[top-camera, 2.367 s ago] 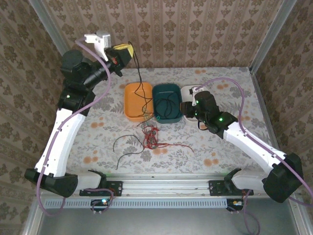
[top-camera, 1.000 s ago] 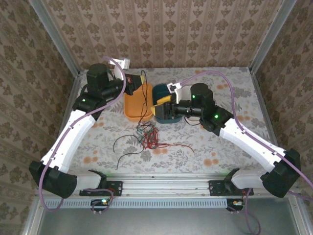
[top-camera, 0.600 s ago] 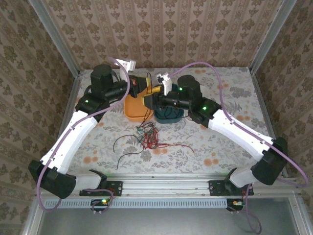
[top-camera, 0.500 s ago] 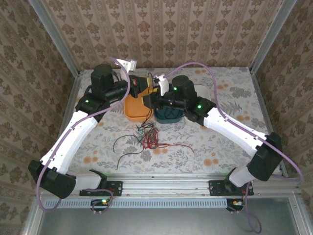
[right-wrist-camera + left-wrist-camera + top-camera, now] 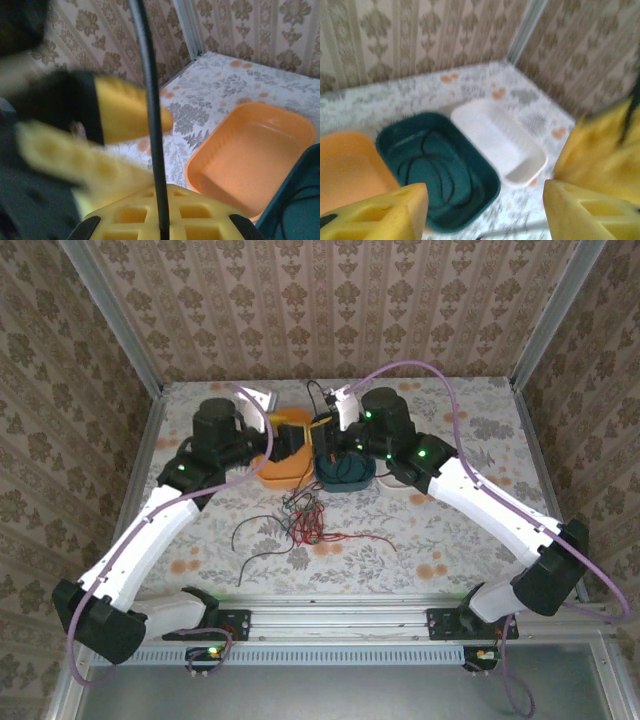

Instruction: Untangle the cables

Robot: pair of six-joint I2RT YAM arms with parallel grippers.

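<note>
Right hand (image 5: 161, 226) pinching black cable (image 5: 149, 100), left hand (image 5: 485, 210) open, just beside

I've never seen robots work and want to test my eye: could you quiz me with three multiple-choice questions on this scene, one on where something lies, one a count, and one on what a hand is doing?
1. Where is the tangle of cables?
A) hooked over the wall frame
B) draped over an arm
C) lying on the table

2. How many trays stand side by side?
A) two
B) three
C) four

3. The right hand is:
A) shut on a black cable
B) wide open and empty
C) shut on a red cable

Answers:
1 C: the top view shows the red, green and black squiggles on the flowered surface.
2 B: the left wrist view shows an orange tray, a teal tray and a white tray.
3 A: in the right wrist view, the black cable rises from between its closed yellow fingers.
</note>
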